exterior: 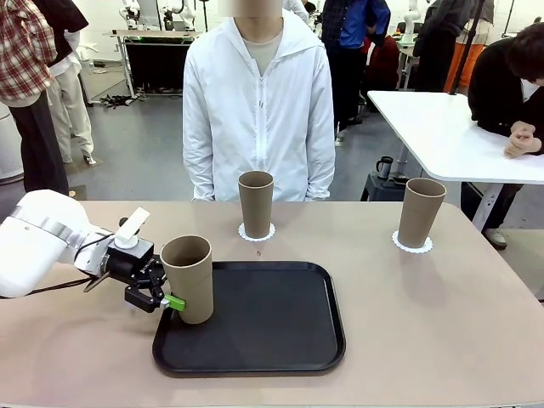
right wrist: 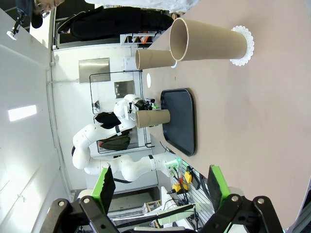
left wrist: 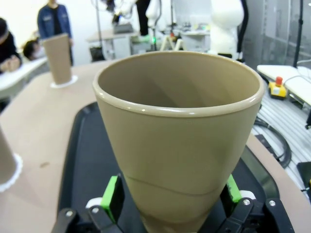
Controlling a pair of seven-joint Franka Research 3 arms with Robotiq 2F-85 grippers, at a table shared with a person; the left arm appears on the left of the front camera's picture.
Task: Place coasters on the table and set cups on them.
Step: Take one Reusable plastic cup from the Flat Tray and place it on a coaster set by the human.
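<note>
A busy lab room lies behind the tan worktop (exterior: 442, 314), where a person in a white jacket (exterior: 259, 110) stands at the far edge, at twelve o'clock.

Nearest, a black tray (exterior: 263, 327) sits at about six o'clock. On its left end stands the third cup (exterior: 188, 279), with no coaster under it that I can see. The left gripper (exterior: 161, 293) reaches in from nine o'clock; its jaws stand wide around the cup's lower part, one green pad (left wrist: 112, 196) on each side, close to the wall. Whether they press on it I cannot tell. The right gripper (right wrist: 160, 187) hangs off at three o'clock, jaws wide and empty.

Farther off, one cup (exterior: 255, 204) stands on a coaster (exterior: 256, 232) at twelve o'clock, and another cup (exterior: 420, 212) stands on a coaster (exterior: 412, 243) at two o'clock.

So two of three places look finished. The last cup must leave the tray and land on a third coaster, which I cannot find here.
</note>
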